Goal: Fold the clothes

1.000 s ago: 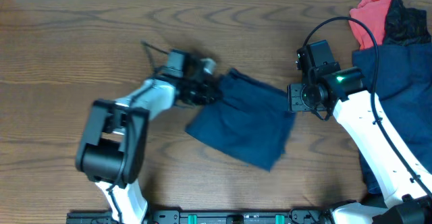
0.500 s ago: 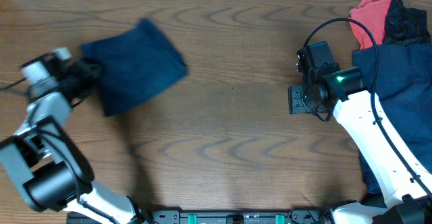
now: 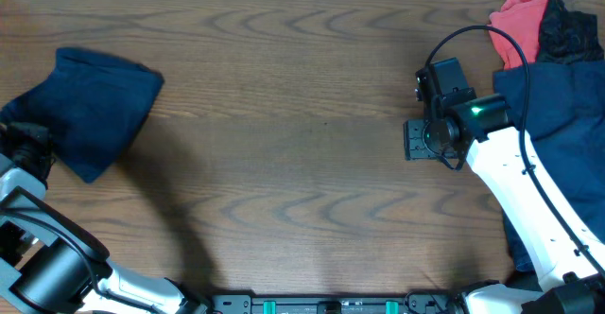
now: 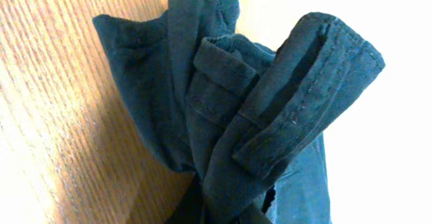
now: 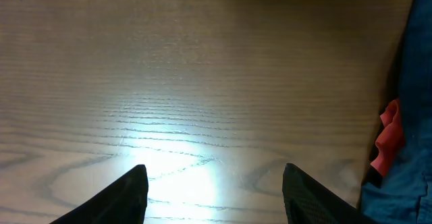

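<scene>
A folded navy garment (image 3: 95, 106) lies at the far left of the table. My left gripper (image 3: 28, 144) is shut on its near edge; in the left wrist view the bunched navy fabric (image 4: 256, 116) fills the middle of the frame and hides the fingers. My right gripper (image 3: 416, 139) is open and empty over bare table right of centre; its two dark fingers (image 5: 216, 193) show spread apart above the wood. A pile of navy clothes (image 3: 553, 115) lies at the right, with a coral-red piece (image 3: 518, 16) and a black piece (image 3: 572, 32) at its far end.
The right arm's white body and black cable (image 3: 473, 35) run across the pile at the right. The wooden table (image 3: 302, 163) reaches a pale far edge at the top of the overhead view. Red and navy fabric (image 5: 391, 143) shows at the right wrist view's right side.
My left gripper has dragged the navy garment from the table's centre to the far left. The right arm has not moved.
</scene>
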Robot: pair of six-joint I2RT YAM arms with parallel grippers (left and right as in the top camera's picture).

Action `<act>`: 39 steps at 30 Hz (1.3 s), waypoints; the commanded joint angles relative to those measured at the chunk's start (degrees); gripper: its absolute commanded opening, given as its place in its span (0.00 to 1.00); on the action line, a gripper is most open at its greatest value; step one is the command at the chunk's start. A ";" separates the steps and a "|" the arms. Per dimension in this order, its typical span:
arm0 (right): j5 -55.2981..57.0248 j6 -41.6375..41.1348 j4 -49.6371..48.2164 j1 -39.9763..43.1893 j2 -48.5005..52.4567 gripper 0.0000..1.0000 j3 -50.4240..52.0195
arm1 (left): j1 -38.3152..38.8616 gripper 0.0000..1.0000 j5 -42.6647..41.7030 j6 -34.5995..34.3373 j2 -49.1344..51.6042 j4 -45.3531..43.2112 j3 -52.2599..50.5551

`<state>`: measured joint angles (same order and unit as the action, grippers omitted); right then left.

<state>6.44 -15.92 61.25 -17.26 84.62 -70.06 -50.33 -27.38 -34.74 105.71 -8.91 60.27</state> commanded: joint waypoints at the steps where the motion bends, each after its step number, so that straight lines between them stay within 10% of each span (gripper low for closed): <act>1: 0.83 -0.83 0.04 0.48 -0.09 0.62 -0.28 | 0.81 0.06 1.40 -0.50 -0.79 -0.63 0.90; 4: 0.83 -0.81 0.09 0.48 -0.09 0.62 -0.28 | 0.85 0.15 1.05 -0.52 -0.79 0.24 0.87; 6: 0.83 -0.81 0.09 0.48 -0.09 0.62 -0.28 | 0.85 0.91 0.96 -0.52 -0.81 2.01 0.87; 7: 0.83 -0.81 0.09 0.48 -0.09 0.62 -0.28 | 0.83 0.98 0.61 -0.50 -0.81 3.43 0.87; 17: -0.92 -4.42 -1.09 0.48 -0.09 0.67 -0.28 | 3.15 0.98 -2.27 -1.77 -2.95 14.14 0.87; 27: -8.55 -5.25 -6.45 1.18 -0.09 0.99 -0.28 | 17.92 0.98 0.33 6.88 -17.55 15.98 0.87; 39: -9.81 -3.26 -5.31 1.18 -0.09 0.99 -0.31 | 30.69 0.98 21.66 8.35 -22.93 32.89 0.81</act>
<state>-2.85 -20.36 55.57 -16.67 84.62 -70.06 -19.59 -11.94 -27.75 83.09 23.27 60.45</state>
